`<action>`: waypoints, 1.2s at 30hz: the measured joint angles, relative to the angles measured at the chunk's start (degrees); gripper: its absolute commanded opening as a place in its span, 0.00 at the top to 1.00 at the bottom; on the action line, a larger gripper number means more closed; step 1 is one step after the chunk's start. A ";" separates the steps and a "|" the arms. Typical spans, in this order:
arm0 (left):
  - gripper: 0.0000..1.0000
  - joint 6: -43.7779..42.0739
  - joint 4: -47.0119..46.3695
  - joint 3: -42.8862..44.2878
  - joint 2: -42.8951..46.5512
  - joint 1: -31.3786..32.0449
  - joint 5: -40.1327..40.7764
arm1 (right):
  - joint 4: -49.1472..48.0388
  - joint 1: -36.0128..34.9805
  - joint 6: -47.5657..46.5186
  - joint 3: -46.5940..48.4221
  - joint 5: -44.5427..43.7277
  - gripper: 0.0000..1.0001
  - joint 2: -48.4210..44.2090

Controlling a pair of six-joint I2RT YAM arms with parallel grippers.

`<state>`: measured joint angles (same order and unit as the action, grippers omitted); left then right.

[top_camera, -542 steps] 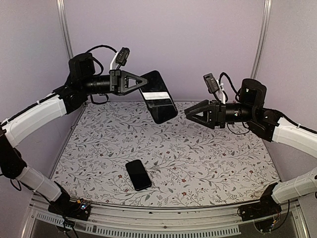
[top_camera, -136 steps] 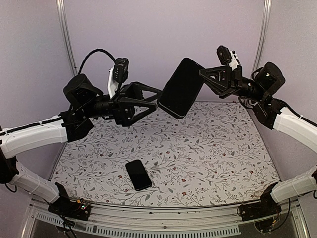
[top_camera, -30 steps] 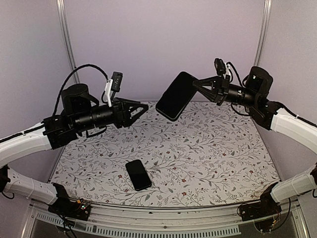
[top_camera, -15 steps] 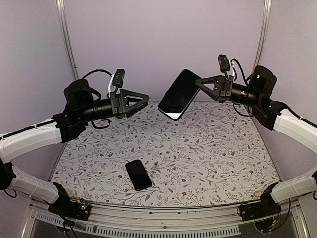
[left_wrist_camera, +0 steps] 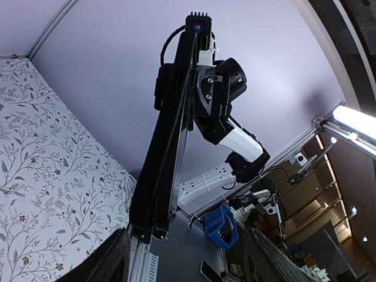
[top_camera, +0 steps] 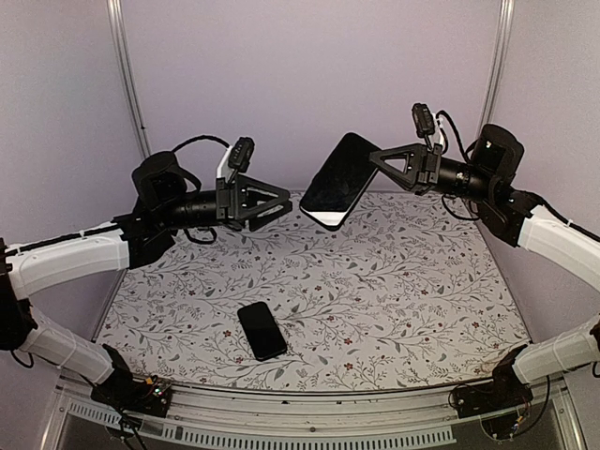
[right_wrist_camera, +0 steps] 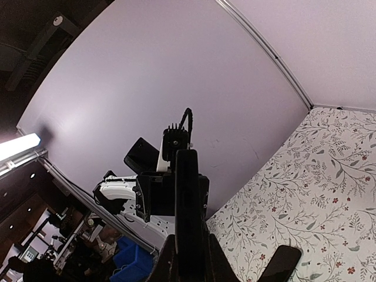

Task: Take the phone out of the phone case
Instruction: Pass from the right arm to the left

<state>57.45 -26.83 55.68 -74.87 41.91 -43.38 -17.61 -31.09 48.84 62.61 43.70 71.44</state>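
Observation:
My right gripper (top_camera: 375,163) is shut on the upper end of the phone case (top_camera: 339,180), a large black slab with a pale lower edge, held tilted high above the table. The right wrist view shows the case edge-on (right_wrist_camera: 188,200) between my right gripper's (right_wrist_camera: 189,261) closed fingers. I cannot tell whether the phone is inside it. My left gripper (top_camera: 284,200) is open and points at the slab's lower end, a short gap away. In the left wrist view the case (left_wrist_camera: 161,147) stands edge-on ahead of my left gripper (left_wrist_camera: 188,270), showing two thin layers.
A smaller black phone-like slab (top_camera: 262,330) lies flat on the floral table (top_camera: 403,281) near the front edge, and the right wrist view shows it too (right_wrist_camera: 281,264). Metal posts (top_camera: 127,75) stand at the back corners, with purple walls behind.
My left gripper has opened, let go of the slab and moved down a little. The right gripper has taken over the slab, now tilted the other way, then held still.

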 measured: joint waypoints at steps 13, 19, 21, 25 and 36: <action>0.35 1.29 -2.58 0.11 -1.70 1.07 -1.40 | -0.68 0.00 0.17 0.00 0.31 1.00 0.11; 0.35 1.31 -2.99 0.11 -1.70 1.33 -1.66 | -0.35 0.00 -0.46 0.00 -0.11 1.00 0.17; 0.35 1.29 -3.13 0.11 -1.70 1.49 -1.75 | -0.33 0.00 -0.50 0.00 -0.11 1.00 0.31; 0.35 1.31 -3.96 0.11 -1.81 1.84 -2.05 | -0.48 0.00 -0.28 0.00 0.13 1.00 0.72; 0.36 1.18 -5.42 0.39 -3.80 2.36 -2.23 | -4.20 0.37 3.23 -0.02 2.47 1.00 1.92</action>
<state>58.63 -32.25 56.07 -78.67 44.27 -45.60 -21.80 -30.72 52.07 62.59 46.17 73.36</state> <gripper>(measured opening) 0.642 0.094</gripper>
